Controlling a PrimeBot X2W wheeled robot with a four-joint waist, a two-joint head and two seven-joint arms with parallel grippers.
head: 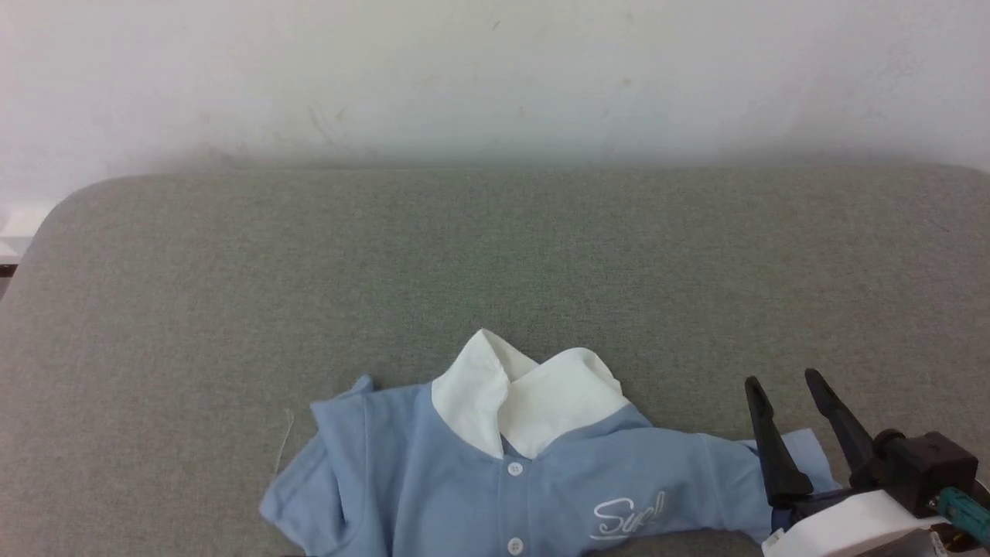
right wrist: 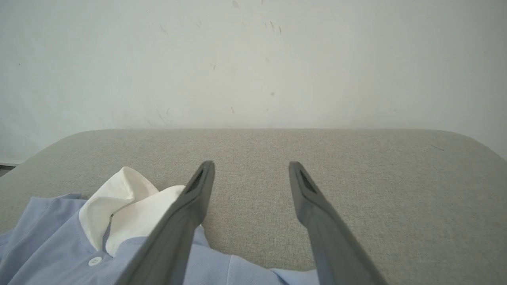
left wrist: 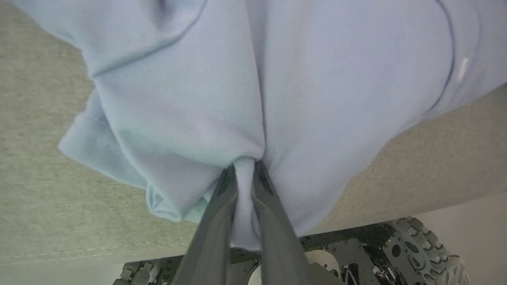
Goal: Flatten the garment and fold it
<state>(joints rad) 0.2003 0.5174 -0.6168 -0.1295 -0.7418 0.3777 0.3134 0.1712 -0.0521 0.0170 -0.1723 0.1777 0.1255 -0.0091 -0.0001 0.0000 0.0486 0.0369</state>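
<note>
At the lower centre of the head view, the garment (head: 464, 495) is lying front side up on the grey fabric-covered tabletop (head: 495, 255), with its lower part running off the bottom edge of the frame. Its white collar (head: 534, 394) is pointing toward the top of the frame, and the upper placket button (head: 514, 468) is sitting just below the collar opening. The white cursive logo (head: 628, 517) is showing to the right of the placket. Both sleeves are lying creased.

At the lower right of the head view, the right hand (head: 782, 377) is hovering over the garment's right-side sleeve (head: 804, 452), with its fingers pointing up the frame. In the right wrist view, the right hand (right wrist: 251, 164) is standing released, its two fingers spread apart with bare tabletop (right wrist: 356, 178) between them. The garment (right wrist: 47, 245) is occupying the lower left of that view.

In the left wrist view, the left hand (left wrist: 244, 168) is clenched on a pinched fold of the garment (left wrist: 317, 99), and the cloth is gathering in creases toward the grip. The tabletop (left wrist: 39, 178) is showing on either side of the garment, and part of the robot base (left wrist: 396, 245) is showing along the bottom right.

A pale wall (head: 495, 77) is rising behind the tabletop.
</note>
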